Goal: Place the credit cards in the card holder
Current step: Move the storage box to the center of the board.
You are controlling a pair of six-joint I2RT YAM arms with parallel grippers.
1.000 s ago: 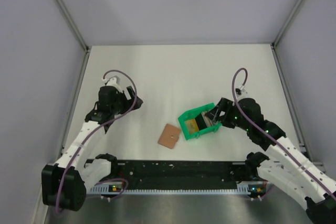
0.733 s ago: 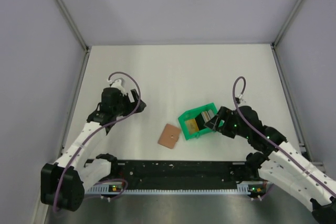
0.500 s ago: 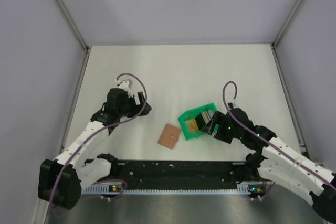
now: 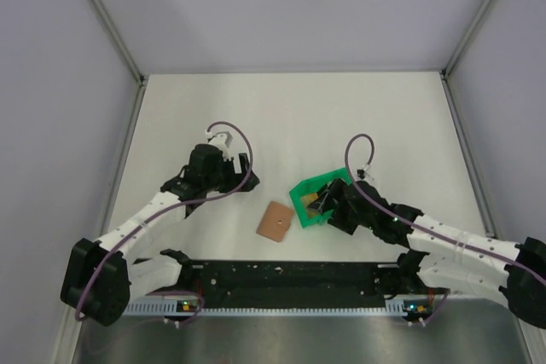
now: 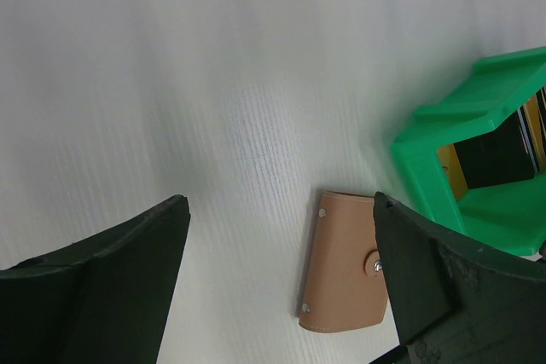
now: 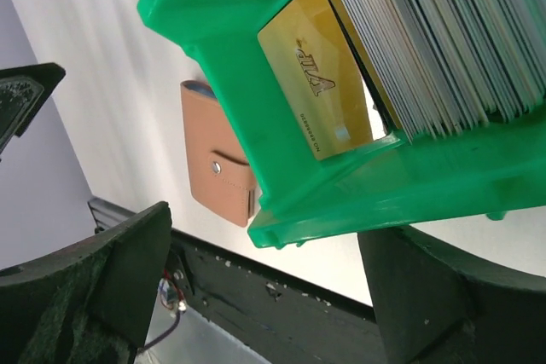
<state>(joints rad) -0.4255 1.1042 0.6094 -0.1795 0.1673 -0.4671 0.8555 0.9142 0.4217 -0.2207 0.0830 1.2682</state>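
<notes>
The right gripper (image 6: 264, 240) has its jaws spread wide with nothing between the pads. In its wrist view the near corner of the green tray (image 6: 230, 57) fills the gap ahead of them. In the top view this gripper (image 4: 327, 202) hovers over that tray (image 4: 301, 207), right of centre. The left gripper (image 5: 280, 210) is likewise released and empty, hanging above bare table (image 5: 213, 83). From above, it (image 4: 241, 166) sits left of centre, well apart from the tray.

The credit cards (image 6: 444, 31) stand on edge in the tray, with a gold card (image 6: 320, 83) facing outward at the front of the pack. The card holder (image 4: 275, 221) lies flat on the table just beside the tray, toward lower left. Its snap flap looks closed (image 5: 345, 262).

As I judge it, no card has gone in yet: opening the holder, lifting cards and slotting them all remain.

Counted: 1 card holder, 1 green tray, 2 grippers, 1 gold card face. The other cards are too tightly packed to count.
</notes>
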